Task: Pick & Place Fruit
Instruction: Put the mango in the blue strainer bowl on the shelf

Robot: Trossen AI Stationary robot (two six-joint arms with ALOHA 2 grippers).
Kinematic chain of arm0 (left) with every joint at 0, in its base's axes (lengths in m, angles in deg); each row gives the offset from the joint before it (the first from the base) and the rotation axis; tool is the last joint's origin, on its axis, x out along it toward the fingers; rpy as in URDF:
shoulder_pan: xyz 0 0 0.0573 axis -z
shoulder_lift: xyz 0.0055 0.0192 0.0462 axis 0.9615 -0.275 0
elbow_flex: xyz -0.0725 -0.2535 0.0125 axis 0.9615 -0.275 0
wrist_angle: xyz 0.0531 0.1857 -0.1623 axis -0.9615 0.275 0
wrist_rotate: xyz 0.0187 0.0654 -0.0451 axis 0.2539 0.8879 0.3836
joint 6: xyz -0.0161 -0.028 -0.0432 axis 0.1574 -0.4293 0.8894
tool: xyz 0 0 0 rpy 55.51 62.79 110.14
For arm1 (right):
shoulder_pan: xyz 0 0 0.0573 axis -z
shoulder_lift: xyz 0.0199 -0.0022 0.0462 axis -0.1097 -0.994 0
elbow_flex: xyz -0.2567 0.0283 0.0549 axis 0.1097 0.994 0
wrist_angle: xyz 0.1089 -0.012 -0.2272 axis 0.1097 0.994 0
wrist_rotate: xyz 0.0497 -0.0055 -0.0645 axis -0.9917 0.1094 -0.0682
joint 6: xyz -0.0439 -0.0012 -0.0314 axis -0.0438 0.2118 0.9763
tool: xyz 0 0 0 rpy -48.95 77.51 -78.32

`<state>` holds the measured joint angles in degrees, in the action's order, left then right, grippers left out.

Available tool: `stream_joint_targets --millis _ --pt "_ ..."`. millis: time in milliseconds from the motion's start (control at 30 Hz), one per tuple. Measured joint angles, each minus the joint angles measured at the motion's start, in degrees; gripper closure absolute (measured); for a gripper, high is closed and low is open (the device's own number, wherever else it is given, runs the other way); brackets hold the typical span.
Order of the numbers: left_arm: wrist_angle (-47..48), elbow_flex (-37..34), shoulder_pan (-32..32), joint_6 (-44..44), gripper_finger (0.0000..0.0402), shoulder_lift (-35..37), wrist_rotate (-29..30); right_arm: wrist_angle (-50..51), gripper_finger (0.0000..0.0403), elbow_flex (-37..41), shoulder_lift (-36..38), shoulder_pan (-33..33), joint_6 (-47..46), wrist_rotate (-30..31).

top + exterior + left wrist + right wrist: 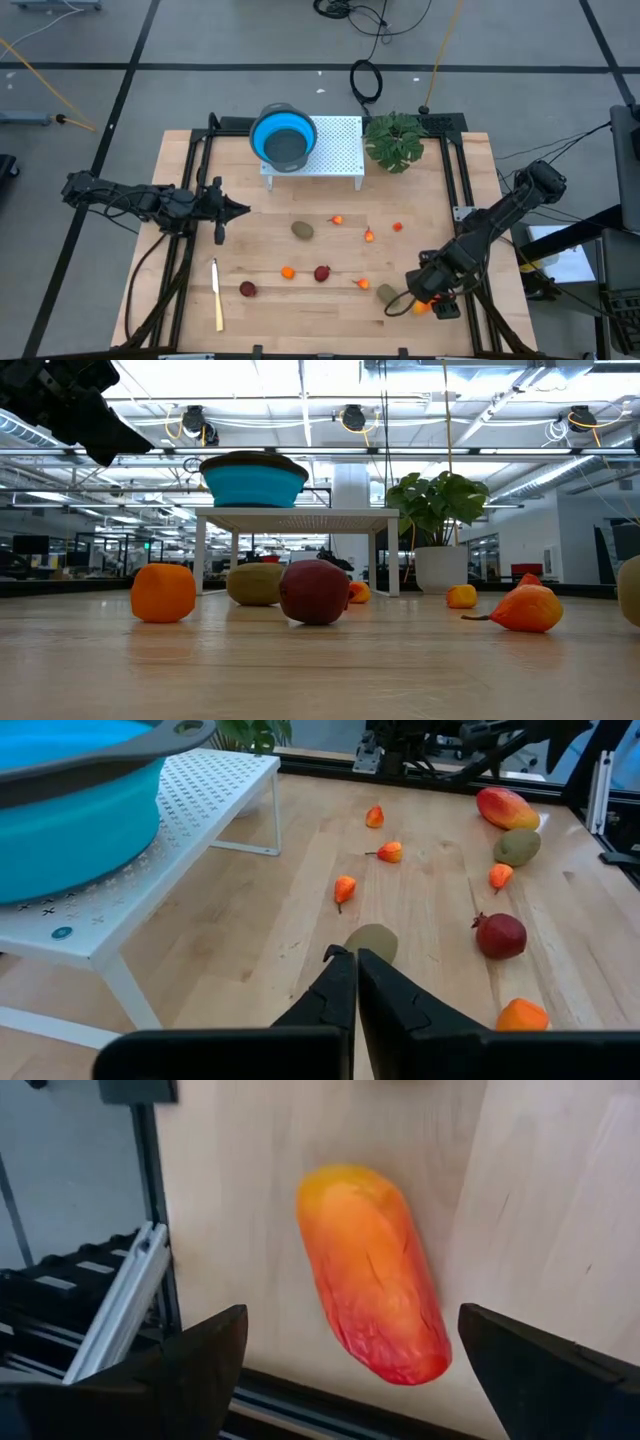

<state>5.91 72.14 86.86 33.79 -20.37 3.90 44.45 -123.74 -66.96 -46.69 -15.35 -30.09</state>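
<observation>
right gripper [345, 1355] wide open over oblong red-orange fruit [372, 1273] on surface [540, 1190], empty, left gripper [355, 960] closed, empty, hovered mid-left

Fruit pieces [322, 272] are lying scattered across the frame's lower middle; the oblong red-orange piece [375, 1276] is lying flat at lower right.

1. Right gripper [340, 1355]: fingers spread wide and pointing down, nothing between them touching either finger; wrist low over the near right part of the table.
2. Right arm: slants down from its base at the right edge.
3. Left gripper [356, 960]: fingers pressed together, empty, held level, pointing rightward from the left side.
</observation>
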Motion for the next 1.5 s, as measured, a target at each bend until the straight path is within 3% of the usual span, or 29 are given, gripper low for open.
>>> stream_joint_targets --millis 233,433,800,1500 --pt "0.0 0.0 -1.16 0.41 0.04 0.0 0.04 -0.54 0.0046 2.17 0.0 -0.23 -2.78 0.02" --pt "0.0 0.0 -3.06 0.92 0.0386 0.02 0.04 -1.83 0.0046 3.69 -0.04 -0.23 -6.35 -0.05" --pt "0.0 0.0 -4.33 1.09 0.0382 0.01 -0.02 -5.83 0.0046 3.69 -0.04 -0.23 8.75 0.02" --pt "-0.02 0.0 -4.31 1.7 0.0382 0.02 -0.04 -6.06 0.0046 3.69 -0.04 -0.23 8.72 0.06"
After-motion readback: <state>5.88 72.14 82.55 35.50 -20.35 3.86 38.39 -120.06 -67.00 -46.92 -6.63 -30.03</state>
